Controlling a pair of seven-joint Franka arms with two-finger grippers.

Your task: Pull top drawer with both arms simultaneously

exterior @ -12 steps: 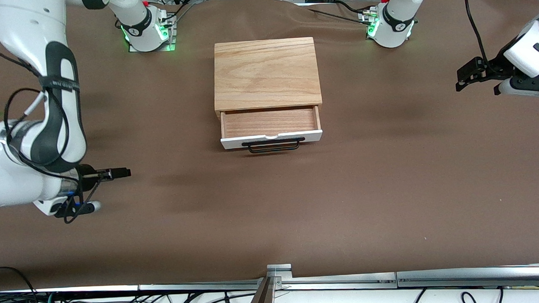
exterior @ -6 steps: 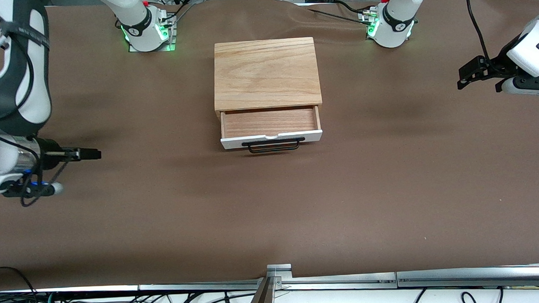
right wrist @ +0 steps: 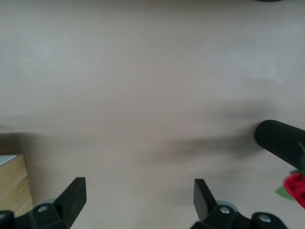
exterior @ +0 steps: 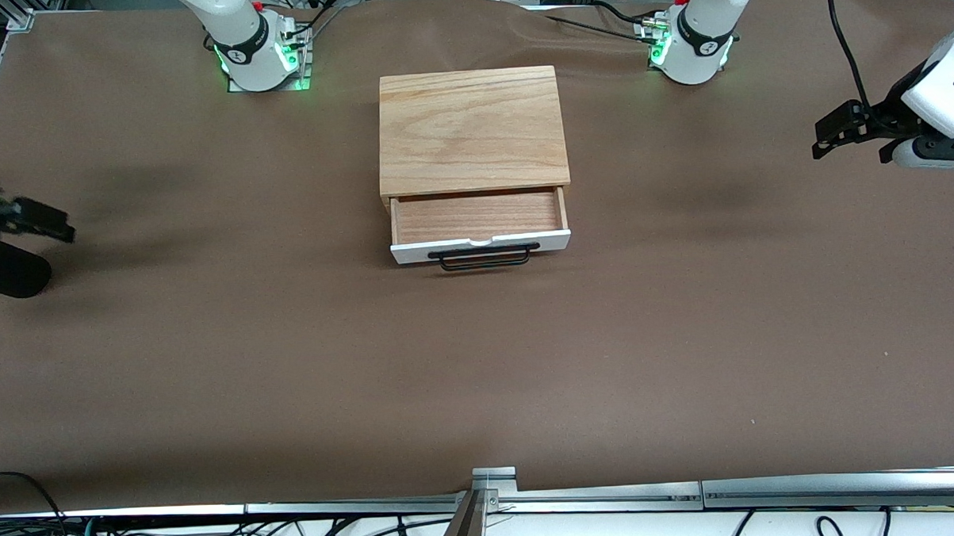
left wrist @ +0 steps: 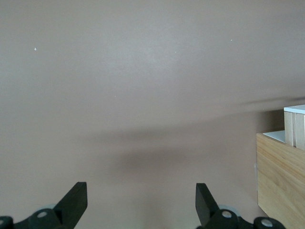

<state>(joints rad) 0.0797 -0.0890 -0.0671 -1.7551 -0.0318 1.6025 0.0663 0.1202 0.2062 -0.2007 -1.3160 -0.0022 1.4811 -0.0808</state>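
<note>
At the middle of the table (exterior: 290, 370), toward the edge along the robot bases, sitting as a light-wood box (exterior: 472, 129) with its top drawer (exterior: 479, 228) already drawn out toward the front camera, showing the reddish-brown inside and the long black wire handle (exterior: 484, 257) on the white front panel. Judging the pull as done, since neither arm is touching the handle.

Over the table's end on the left arm's side, hovering well apart from the box: the left tool (exterior: 829, 133), fingers (left wrist: 76, 202) spread wide in the left wrist view and pinching nothing, a corner of the box showing beside them. Over the table's edge at the right arm's end, hovering likewise: the right tool (exterior: 35, 220), fingers (right wrist: 74, 198) spread wide and empty in the right wrist view. Reading both placements as a parking pose, leaving the drawer front free.

Showing also in the right wrist view: a black ribbed cylinder (right wrist: 281, 140) and a bit of red flower (right wrist: 295, 186). Finding no readable writing or brand marks anywhere.
</note>
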